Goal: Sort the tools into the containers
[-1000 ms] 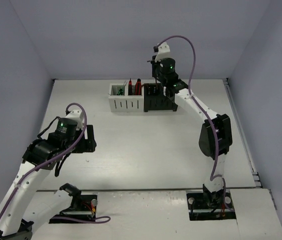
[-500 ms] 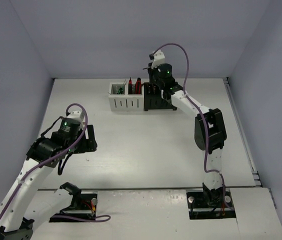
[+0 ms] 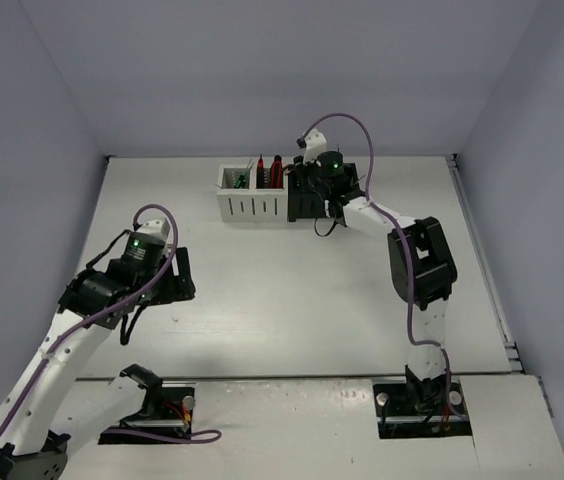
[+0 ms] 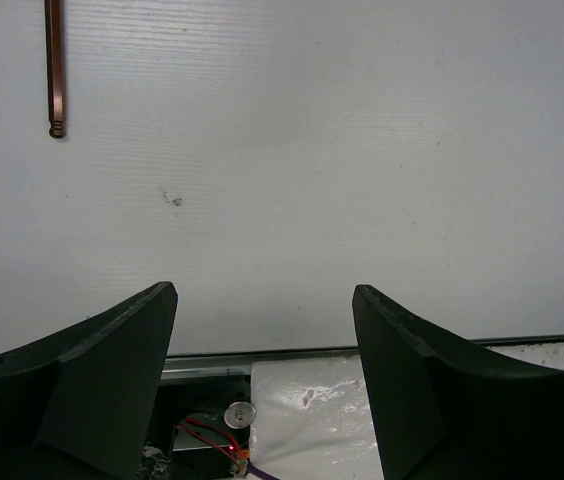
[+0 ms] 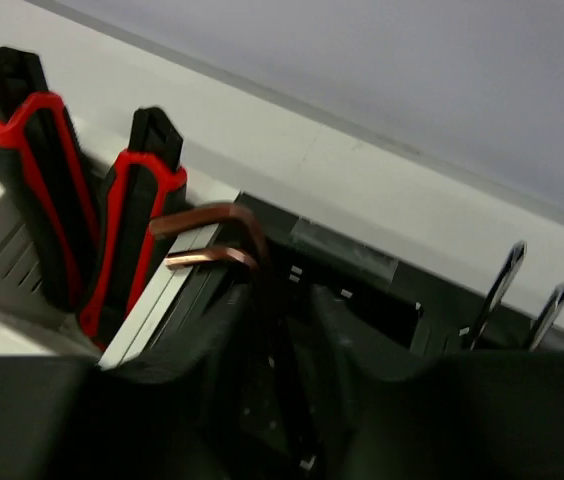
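Note:
The white container and the black container stand side by side at the back of the table. Red-handled tools stand in the white container's right compartment, with a green handle in its left one. My right gripper reaches down into the black container's left compartment. Its fingers stand slightly apart, open, on either side of the shaft of a copper hex key; a second bent key is beside it. My left gripper hangs open and empty over bare table, and one copper hex key lies ahead to its left.
Two thin dark tools lean in the black container's right compartment. The left arm's base mount with red wires sits at the table's near edge. Walls close in the table on three sides.
The right arm has come down and forward onto the black container, and its jaws have parted from shut. The left arm has shifted slightly.

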`<action>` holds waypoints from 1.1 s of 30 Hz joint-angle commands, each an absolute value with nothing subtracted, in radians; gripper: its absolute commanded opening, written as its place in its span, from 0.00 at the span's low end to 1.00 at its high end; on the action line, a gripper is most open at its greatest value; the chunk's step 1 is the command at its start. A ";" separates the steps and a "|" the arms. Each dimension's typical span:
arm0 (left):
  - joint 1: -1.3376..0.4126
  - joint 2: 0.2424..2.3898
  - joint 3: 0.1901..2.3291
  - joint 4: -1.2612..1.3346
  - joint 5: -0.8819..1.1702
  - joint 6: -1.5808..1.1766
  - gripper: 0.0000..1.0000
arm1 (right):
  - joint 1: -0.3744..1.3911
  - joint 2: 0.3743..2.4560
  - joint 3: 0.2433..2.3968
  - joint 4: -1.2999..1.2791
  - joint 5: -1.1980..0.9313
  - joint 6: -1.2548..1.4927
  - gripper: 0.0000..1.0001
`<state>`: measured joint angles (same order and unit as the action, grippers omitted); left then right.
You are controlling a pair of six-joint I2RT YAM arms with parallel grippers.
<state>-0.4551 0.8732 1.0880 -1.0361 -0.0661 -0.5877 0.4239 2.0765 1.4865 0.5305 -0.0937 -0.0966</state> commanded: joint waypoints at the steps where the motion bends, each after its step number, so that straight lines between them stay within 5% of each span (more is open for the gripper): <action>1: -0.432 0.950 1.153 -1.012 -0.078 -0.572 0.68 | 0.413 1.875 1.466 0.607 -0.104 -0.112 0.38; 12: -0.148 1.298 1.325 -1.008 0.082 -0.384 0.68 | 0.410 1.522 1.318 0.379 -0.124 -0.025 0.62; 25: 0.104 1.820 1.573 -1.010 0.140 -0.153 0.54 | 0.419 0.986 0.897 0.196 -0.226 0.140 0.70; 33: 0.129 2.044 1.731 -1.012 0.144 -0.108 0.47 | 0.420 0.844 0.812 0.079 -0.267 0.184 0.74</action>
